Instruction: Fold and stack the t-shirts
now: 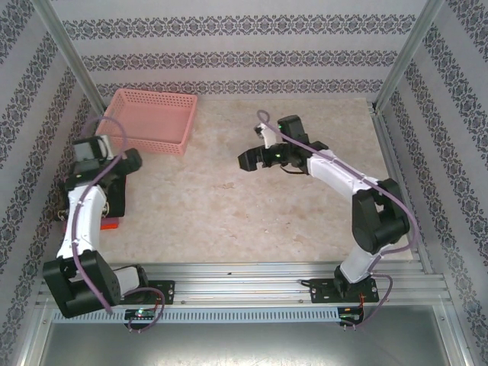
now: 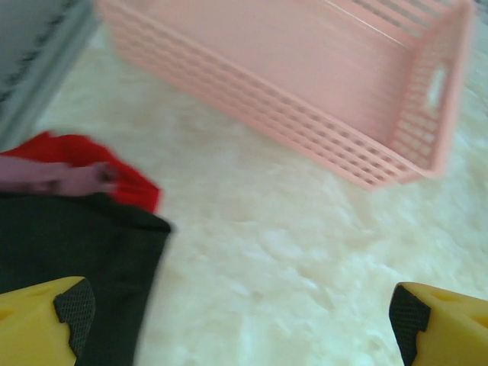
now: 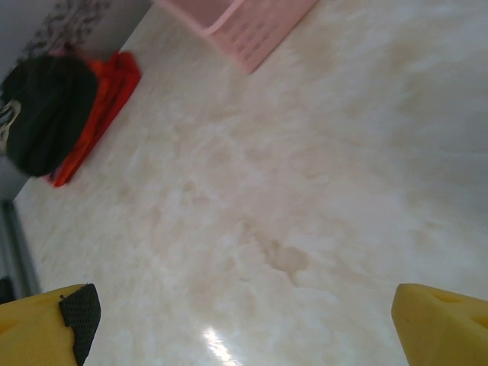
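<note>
Left gripper [image 2: 236, 313] hangs released, jaws wide, grasping nothing. At lower left the black t-shirt [image 2: 84, 274] lies on the orange t-shirt [image 2: 114, 164], with the pink t-shirt [image 2: 53, 179] peeking out at its far edge. The stack looks done, so lift straight up, clear of the cloth. Right gripper [image 3: 240, 313], also released, hovers over the table [image 3: 305, 191]. The basket [image 2: 305, 114] sits upper left.

Cream marbled tabletop [image 1: 229, 213] spreading under the right gripper [image 1: 252, 148], striped damask wallpaper [image 1: 229, 57] rising beyond it and to both sides, 2 metal posts [image 1: 72, 61] slanting up at the far corners, slotted aluminium rail [image 1: 252, 278] behind it, bright glint [image 3: 210, 339] on the tabletop below it.
</note>
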`<state>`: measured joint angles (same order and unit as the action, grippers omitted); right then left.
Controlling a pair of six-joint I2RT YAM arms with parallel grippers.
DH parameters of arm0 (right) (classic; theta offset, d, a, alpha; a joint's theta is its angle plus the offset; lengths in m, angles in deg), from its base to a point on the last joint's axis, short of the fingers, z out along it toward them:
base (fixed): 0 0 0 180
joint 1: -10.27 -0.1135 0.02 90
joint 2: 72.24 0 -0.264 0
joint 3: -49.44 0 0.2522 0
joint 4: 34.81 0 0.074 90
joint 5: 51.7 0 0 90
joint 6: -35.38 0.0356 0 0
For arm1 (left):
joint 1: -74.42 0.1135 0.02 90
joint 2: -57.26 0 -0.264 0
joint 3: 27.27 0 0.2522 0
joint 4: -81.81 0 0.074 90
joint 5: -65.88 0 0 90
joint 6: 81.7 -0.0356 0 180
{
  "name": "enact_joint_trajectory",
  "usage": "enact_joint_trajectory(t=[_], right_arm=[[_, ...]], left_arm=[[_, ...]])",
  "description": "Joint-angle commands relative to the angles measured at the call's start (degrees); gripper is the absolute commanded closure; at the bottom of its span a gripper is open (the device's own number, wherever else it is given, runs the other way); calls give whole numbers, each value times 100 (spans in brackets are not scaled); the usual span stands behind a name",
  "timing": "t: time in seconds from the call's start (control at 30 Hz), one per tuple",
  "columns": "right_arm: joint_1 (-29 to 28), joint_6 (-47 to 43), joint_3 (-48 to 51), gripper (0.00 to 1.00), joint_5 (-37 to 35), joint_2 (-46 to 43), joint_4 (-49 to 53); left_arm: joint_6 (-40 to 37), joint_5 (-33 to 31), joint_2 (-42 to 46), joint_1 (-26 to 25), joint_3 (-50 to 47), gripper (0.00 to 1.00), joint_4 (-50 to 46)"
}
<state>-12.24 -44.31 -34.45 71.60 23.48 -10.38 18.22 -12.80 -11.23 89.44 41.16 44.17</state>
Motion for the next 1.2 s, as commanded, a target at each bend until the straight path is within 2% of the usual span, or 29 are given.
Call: enact_joint_trajectory(t=[0.0,0.13,0.3,0.43,0.6,0.77,0.9,0.97,1.0,1.07,1.17], right_arm=[[245,140,386,2,-1323,-760,-386],[823,156,1102,2,-2407,-1585,-647],[1654,46,2342,2,-3526,-2530,-1349],[2076,-277,3212,2,-4124,-2687,-2264],[2223,-512,3664,2,-4384,-2179,-3251],[2210,-391,3834,2,-4678,-1507,-3904],[2208,-332,4068,2,-4850,-1220,-4513],[2184,-387,4018,2,-4772,-1240,-4386],[2168,-447,4117,2,-4693,-1235,-4594],[2112,-554,4208,2,-4598,-1222,-4785],[2057,-669,4174,2,-4468,-1135,-4805]], left_arm=[[9,-650,135,-752,-324,0,694],[-315,-1174,127,-1494,-740,0,990],[-458,-1530,282,-1511,-1521,0,1684],[-623,-1819,411,-1503,-2107,0,2360],[-989,-1777,297,-1490,-2779,0,3672],[-992,-1563,-202,-1365,-2825,0,4611],[-575,-1194,-787,-1175,-3043,5,5823],[-411,-1129,-1031,-1151,-3129,8,6195],[-398,-1092,-1162,-1151,-3175,8,6432],[-572,-996,-1298,-1168,-3125,0,6605],[-613,-898,-1750,-1151,-3057,0,6944]])
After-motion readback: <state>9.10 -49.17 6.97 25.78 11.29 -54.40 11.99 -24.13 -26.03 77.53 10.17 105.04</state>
